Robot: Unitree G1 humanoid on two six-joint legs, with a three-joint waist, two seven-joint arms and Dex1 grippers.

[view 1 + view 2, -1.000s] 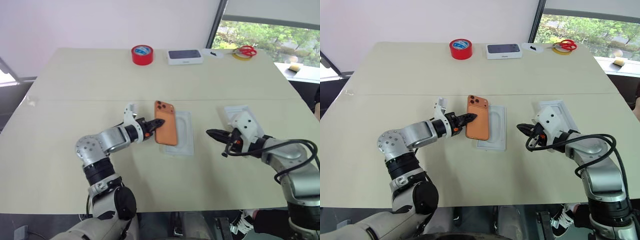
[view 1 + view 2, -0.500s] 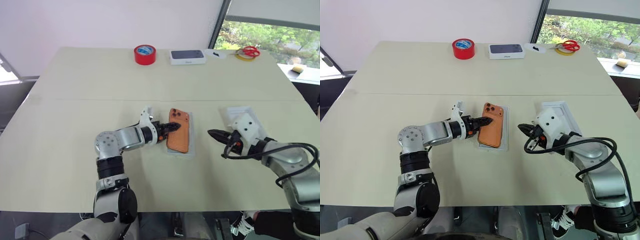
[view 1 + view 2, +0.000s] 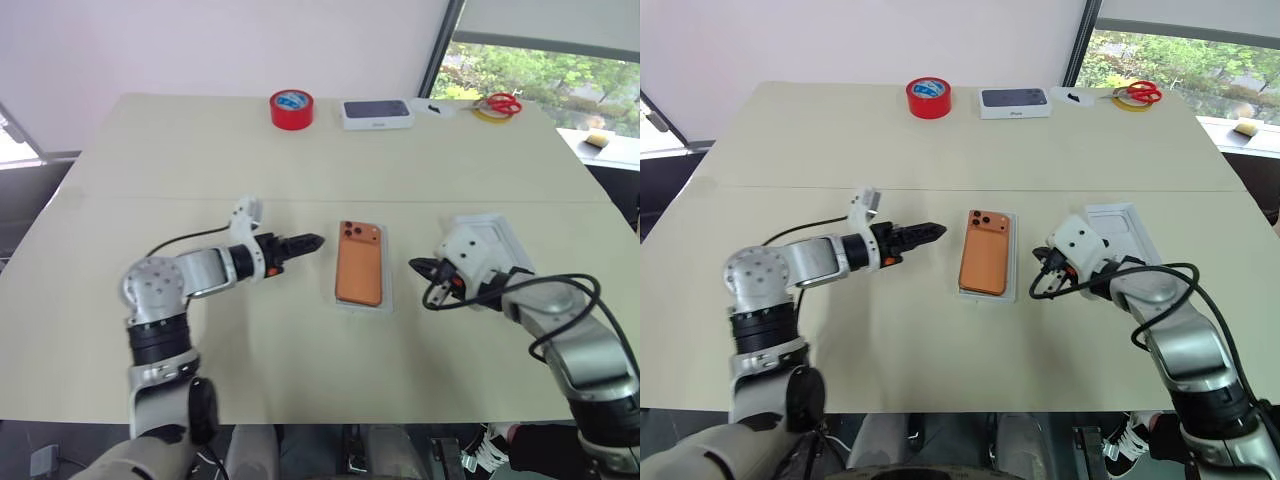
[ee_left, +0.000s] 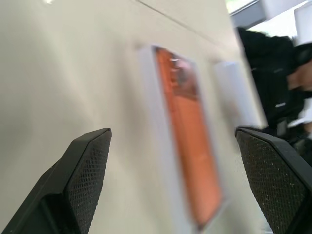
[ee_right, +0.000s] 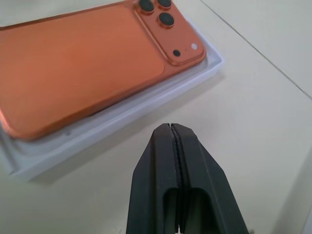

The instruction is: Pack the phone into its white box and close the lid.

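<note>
Left gripper (image 3: 312, 241) wide, empty, beside the white box (image 3: 388, 290); right gripper (image 3: 415, 267) closed, empty. Phone (image 3: 360, 263) lies in the box, mid-surface; lid (image 3: 1122, 226) nearer the right edge.

The phone (image 3: 360, 263) is copper-orange with dark camera lenses. The white box (image 5: 122, 114) under it is plain white, as is the lid (image 3: 1120, 224). The table (image 3: 300, 150) is pale beige. The tape roll (image 3: 291, 108) is red with a blue inner face. The closed box (image 3: 375, 113) is white with a dark top. The scissors (image 3: 497, 102) have red handles. Both grippers' fingers (image 5: 181, 170) are black.
</note>
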